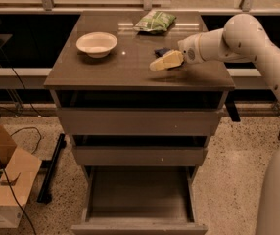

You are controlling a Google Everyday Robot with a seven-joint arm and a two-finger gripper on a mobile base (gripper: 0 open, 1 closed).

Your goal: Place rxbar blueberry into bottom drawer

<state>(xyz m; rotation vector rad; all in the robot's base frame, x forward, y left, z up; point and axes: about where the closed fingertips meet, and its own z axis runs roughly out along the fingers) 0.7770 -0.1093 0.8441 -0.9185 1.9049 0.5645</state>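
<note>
Rxbar blueberry (161, 51) flat on the table (130, 75), a little right of the middle, just behind the gripper. Bottom drawer (139, 192) pulled out below the front edge. Green bag (154, 21) at the back edge. Bowl (97, 44) toward the back-left corner. Gripper (154, 65) low over the top, right of centre; whether spread or pressed together not discernible.

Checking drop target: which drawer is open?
The bottom drawer, pulled far out; the two above are pushed in. Pincer is over the tabletop beside the rxbar blueberry.
</note>
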